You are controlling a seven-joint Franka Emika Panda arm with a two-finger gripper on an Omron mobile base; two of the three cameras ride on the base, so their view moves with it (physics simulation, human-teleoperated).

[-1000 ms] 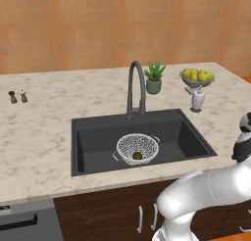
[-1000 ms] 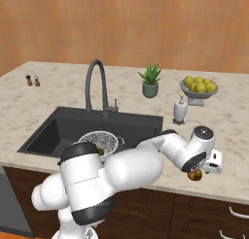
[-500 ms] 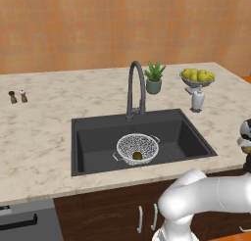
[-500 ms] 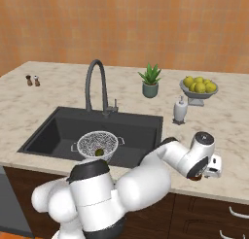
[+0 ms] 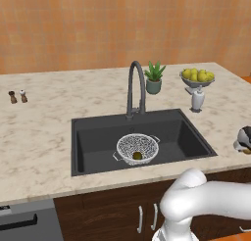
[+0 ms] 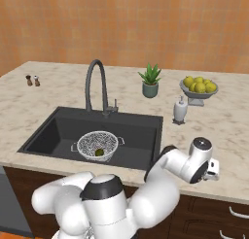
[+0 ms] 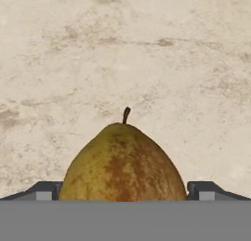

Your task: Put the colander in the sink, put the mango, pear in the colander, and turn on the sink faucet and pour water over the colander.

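Observation:
The whitish mesh colander point(image 5: 137, 148) point(image 6: 97, 145) stands in the dark sink point(image 5: 93, 137) point(image 6: 53, 131), with a small green mango point(image 5: 138, 156) point(image 6: 98, 152) inside it. Behind the basin the dark gooseneck sink faucet point(image 5: 135, 83) point(image 6: 95, 82) arches, and no water runs from it. On the counter right of the sink, my gripper point(image 5: 243, 143) point(image 6: 210, 171) point(image 7: 125, 192) points down. The hand view shows a yellow-brown pear point(image 7: 122, 164) lying between the open fingertips point(image 7: 44, 191), stem away from me. The jaws stand apart on either side of it.
A footed bowl of yellow fruit point(image 5: 197, 77) point(image 6: 198, 85), a potted plant point(image 5: 154, 78) point(image 6: 150, 81) and a soap dispenser point(image 5: 197, 99) point(image 6: 180, 110) stand behind the sink's right side. Two shakers point(image 5: 17, 96) point(image 6: 32, 80) sit far left. The counter's front edge is near my hand.
My hand has sunk slightly toward the counter over the pear, and the arm's elbow has dropped lower. The jaws stayed open. Colander and mango have not moved.

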